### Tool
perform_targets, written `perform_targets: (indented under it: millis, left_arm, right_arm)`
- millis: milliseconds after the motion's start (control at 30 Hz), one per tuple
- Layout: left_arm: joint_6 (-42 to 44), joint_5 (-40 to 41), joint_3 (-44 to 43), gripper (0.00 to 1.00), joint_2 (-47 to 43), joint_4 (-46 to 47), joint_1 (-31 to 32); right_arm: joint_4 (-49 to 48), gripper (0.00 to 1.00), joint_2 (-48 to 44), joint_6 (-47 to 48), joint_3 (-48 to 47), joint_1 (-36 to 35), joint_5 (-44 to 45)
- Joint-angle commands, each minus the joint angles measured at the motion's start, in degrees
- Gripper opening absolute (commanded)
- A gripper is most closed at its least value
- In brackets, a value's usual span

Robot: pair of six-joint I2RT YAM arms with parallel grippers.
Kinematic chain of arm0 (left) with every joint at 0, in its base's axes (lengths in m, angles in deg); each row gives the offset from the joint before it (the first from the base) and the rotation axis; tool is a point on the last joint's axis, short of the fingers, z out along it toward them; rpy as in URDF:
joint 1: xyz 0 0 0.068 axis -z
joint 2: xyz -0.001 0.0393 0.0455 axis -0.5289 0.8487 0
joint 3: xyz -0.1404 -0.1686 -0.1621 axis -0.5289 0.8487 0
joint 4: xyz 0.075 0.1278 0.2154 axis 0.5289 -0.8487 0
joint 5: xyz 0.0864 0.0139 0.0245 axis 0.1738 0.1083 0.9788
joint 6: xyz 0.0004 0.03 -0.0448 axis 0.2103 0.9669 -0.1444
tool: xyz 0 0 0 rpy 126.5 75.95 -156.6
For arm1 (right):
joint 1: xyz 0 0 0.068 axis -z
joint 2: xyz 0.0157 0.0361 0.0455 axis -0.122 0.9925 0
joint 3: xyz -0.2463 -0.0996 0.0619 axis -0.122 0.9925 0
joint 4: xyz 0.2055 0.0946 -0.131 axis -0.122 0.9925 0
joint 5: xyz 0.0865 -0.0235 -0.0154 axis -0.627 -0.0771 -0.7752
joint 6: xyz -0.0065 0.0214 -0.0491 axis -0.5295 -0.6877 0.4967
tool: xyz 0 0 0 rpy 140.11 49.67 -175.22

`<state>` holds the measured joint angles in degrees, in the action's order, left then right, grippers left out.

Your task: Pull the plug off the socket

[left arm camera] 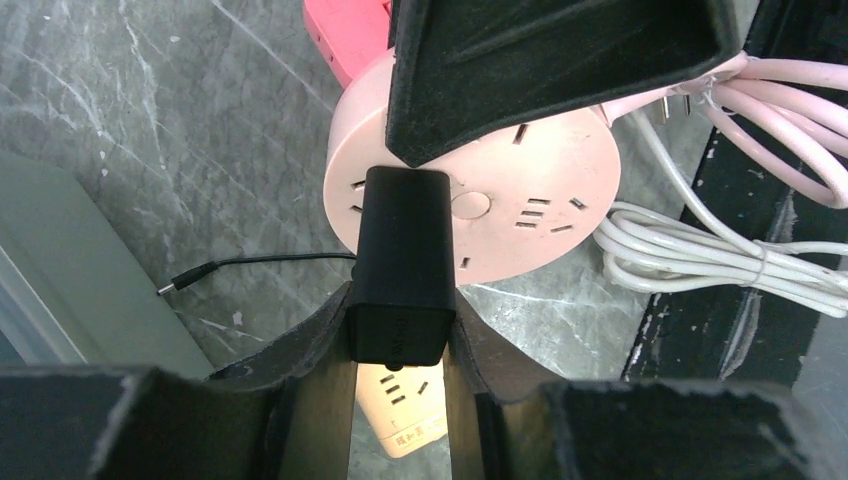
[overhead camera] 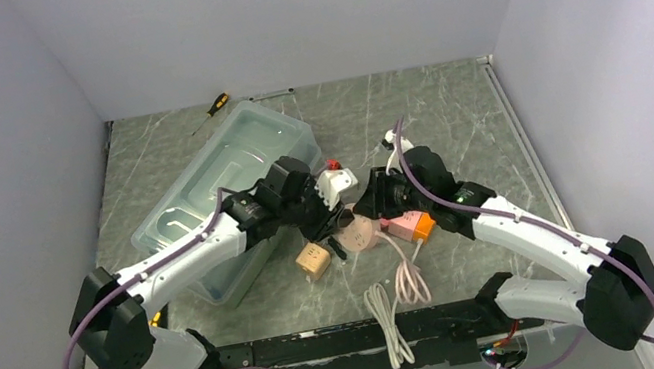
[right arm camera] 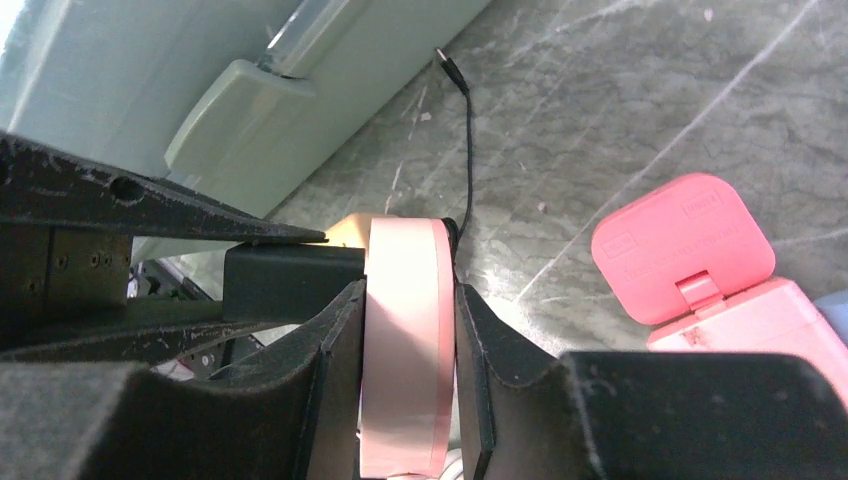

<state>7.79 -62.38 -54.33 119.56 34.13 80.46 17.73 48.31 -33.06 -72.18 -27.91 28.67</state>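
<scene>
You see a matt black plastic plug (left arm camera: 400, 262) in a smooth pale-pink plastic socket (left arm camera: 535, 165) held above a grey, marble-veined tabletop (left arm camera: 150, 125).

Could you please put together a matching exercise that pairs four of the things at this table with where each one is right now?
Things:
1. black rectangular plug
2. round pink socket disc
3. yellow-and-black-handled screwdriver
4. bundled white cable

Places:
a. lying at the far edge of the table
b. clamped by its rim in the right gripper
c. gripped in the left gripper
d. lying at the table's near edge

Pairs: 1-c, 2-b, 3-a, 4-d.
</scene>
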Motion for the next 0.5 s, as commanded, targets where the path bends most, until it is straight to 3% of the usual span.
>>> perform_targets:
  millis: [0,233,467]
  left_arm:
    - [-3.0,-4.1,-3.4,0.00,-0.8,-2.3,-3.2]
    - [-2.9,-4.1,-3.4,0.00,-0.8,-2.5,-3.7]
    - [-1.8,1.2,-1.9,0.00,-1.1,-1.4,-0.1]
  right_arm:
    - [-3.1,0.00,-3.2,6.3,1.0,1.0,-1.3]
    - [-0.3,0.00,-6.4,7.1,2.2,-0.2,1.3]
    - [3.3,0.00,-6.3,1.3,1.7,-0.2,10.6]
